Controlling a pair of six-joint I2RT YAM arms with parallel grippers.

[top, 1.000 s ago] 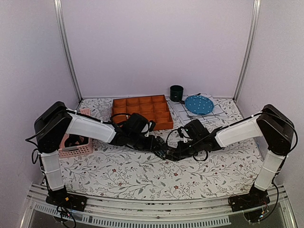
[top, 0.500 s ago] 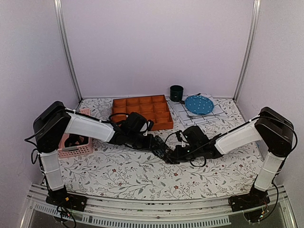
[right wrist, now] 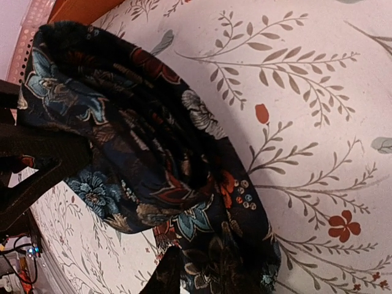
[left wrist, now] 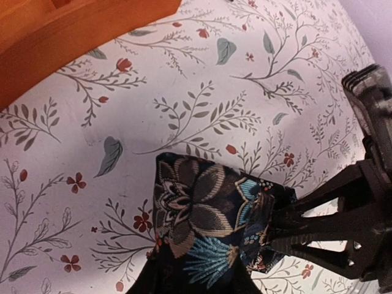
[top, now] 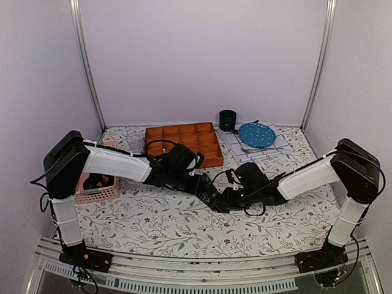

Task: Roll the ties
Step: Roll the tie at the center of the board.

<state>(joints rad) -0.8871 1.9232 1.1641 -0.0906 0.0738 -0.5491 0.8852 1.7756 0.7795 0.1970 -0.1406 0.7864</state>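
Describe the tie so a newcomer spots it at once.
Find the orange tray at the back. Just nearer than its right corner sits a dark bundle, the tie. Its blue and red woven flowers set it apart from the pale cloth.

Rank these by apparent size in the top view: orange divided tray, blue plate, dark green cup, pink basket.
1. orange divided tray
2. pink basket, partly under the left arm and nearer the camera, so unsure
3. blue plate
4. dark green cup

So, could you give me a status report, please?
Left gripper shut on tie. Right gripper at tie, grip unclear. Tie loosely rolled. Orange compartment tray behind, apart.
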